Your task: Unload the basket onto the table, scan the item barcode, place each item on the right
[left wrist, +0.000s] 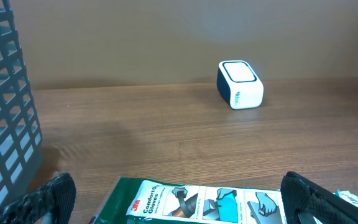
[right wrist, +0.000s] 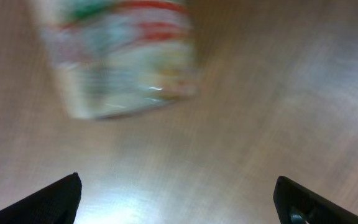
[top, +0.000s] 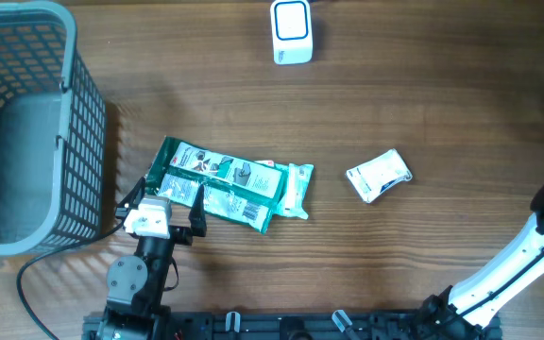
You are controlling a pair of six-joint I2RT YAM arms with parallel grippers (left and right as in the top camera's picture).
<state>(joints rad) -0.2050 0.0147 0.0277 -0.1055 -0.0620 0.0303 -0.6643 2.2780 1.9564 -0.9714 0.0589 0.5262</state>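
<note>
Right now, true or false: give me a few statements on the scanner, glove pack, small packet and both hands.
1. The scanner sits inside the basket. False: it stands on the table, apart from the basket.
2. The left hand is open, at one end of the glove pack. True.
3. The right hand grips the small packet. False: it is open and empty; the small packet lies on the table.
4. The glove pack lies between the basket and the small packet. True.
</note>
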